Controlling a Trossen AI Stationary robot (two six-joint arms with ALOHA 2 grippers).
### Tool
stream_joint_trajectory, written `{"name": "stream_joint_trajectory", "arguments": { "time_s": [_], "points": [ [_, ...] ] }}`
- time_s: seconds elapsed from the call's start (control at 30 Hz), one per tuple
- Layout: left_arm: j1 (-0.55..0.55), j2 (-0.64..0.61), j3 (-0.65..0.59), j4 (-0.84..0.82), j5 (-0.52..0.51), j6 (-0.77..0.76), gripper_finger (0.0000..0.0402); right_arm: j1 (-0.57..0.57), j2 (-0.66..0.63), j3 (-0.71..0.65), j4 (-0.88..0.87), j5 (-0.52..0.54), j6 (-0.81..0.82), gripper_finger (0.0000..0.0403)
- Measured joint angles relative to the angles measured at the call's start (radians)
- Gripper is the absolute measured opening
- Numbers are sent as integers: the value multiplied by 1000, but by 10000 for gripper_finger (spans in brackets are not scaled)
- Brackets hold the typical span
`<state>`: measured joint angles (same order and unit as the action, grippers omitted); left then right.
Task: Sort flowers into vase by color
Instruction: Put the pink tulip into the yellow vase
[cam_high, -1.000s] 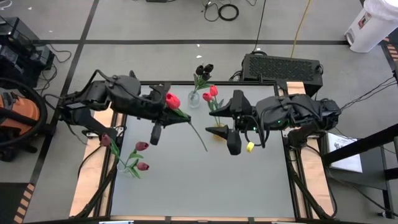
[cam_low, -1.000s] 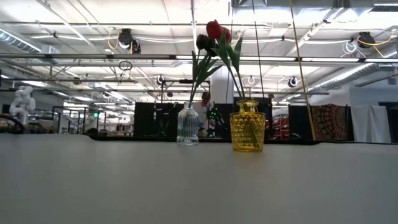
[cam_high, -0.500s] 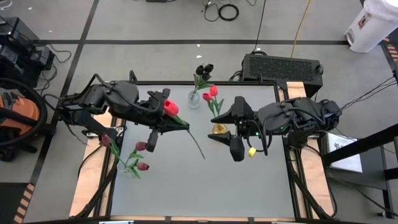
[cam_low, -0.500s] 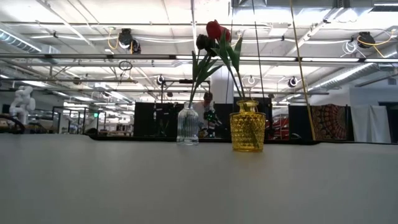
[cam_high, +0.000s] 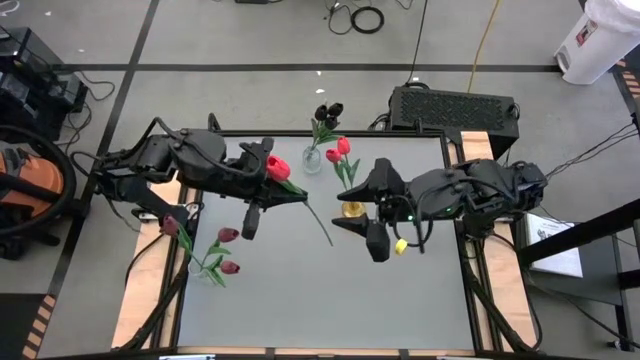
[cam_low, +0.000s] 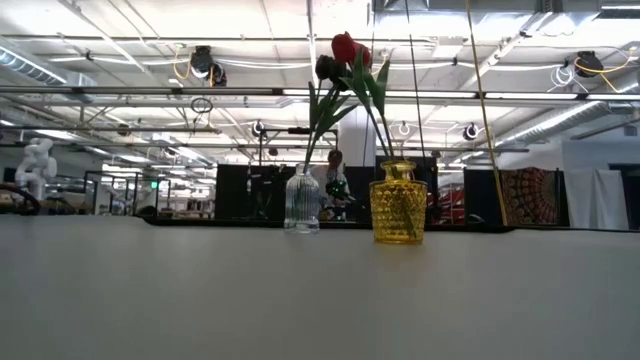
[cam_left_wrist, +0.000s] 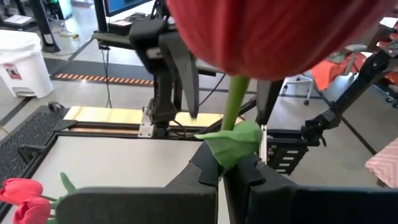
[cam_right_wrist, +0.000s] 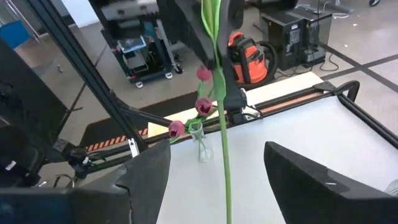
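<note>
- Already sorted: red tulips (cam_high: 340, 150) in the yellow vase (cam_high: 352, 208), dark ones in the clear vases.
- Left gripper (cam_high: 272, 192) clamped on a red tulip (cam_high: 277, 167) — left of the yellow vase, above the counter (cam_high: 300, 290).
- Right gripper (cam_high: 355, 215) spread wide, empty, beside that vase.
- Left to do — seating this stem.

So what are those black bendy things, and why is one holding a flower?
They are two robot arms at a table, sorting fake flowers into vases by color. One camera looks down from above, one sits at table height, and one rides on each wrist. The left gripper has its jaws shut on a red tulip; its long stem sticks out toward the right gripper, whose jaws are wide open and empty. At the back stand a clear vase with dark tulips and a yellow vase with red ones. Another small vase near the left edge holds maroon tulips.
</note>
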<state>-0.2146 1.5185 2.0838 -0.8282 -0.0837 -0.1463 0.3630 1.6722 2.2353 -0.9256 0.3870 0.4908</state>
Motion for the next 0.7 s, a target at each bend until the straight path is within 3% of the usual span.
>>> {"name": "stream_joint_trajectory", "arguments": {
  "time_s": [0.7],
  "points": [
    [-4,0,0,9,18,-6,4,-69,110,-1,190,10,-93,251]
  ]
}}
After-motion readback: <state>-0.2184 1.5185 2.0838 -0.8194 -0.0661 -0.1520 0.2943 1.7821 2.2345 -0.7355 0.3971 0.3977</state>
